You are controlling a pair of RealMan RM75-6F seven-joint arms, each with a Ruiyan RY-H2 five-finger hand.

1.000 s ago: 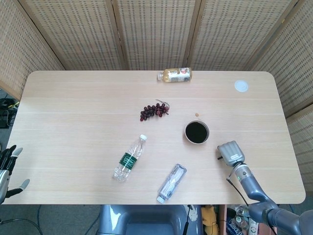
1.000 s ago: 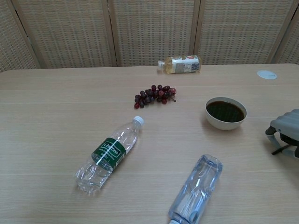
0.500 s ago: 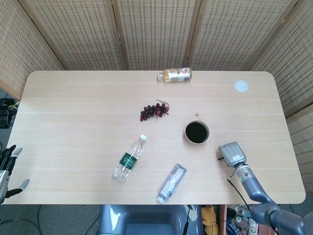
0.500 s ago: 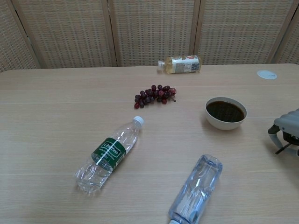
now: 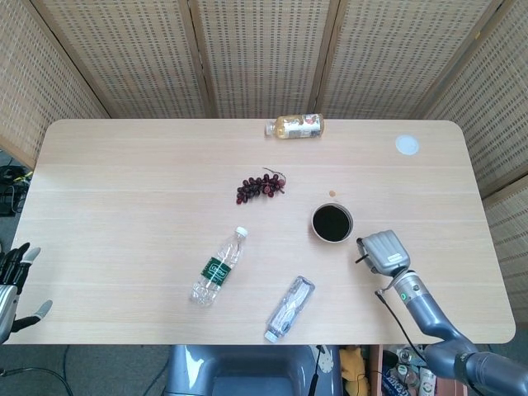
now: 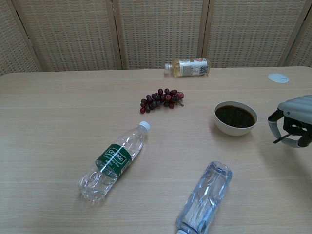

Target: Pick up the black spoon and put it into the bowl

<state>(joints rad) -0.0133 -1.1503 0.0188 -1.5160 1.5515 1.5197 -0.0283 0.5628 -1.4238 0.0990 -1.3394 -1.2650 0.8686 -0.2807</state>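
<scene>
The thin black spoon (image 6: pixel 282 139) seems held under the grey right hand (image 6: pixel 294 122). The hand hangs just right of the round cream bowl (image 6: pixel 235 118). The left hand (image 5: pixel 14 280), fingers apart, holds nothing beside the worktop.

Woven rattan screen panels (image 5: pixel 264 58) behind a pale wooden table (image 5: pixel 124 206).

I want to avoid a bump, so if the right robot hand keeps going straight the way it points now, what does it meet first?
Probably the round white bowl with the dark inside: the right robot hand points up-left toward it, with bare table between. Its height above the table is unclear.

Dark-lined bowl (image 5: pixel 332 223) upright, mid-right on table.
</scene>
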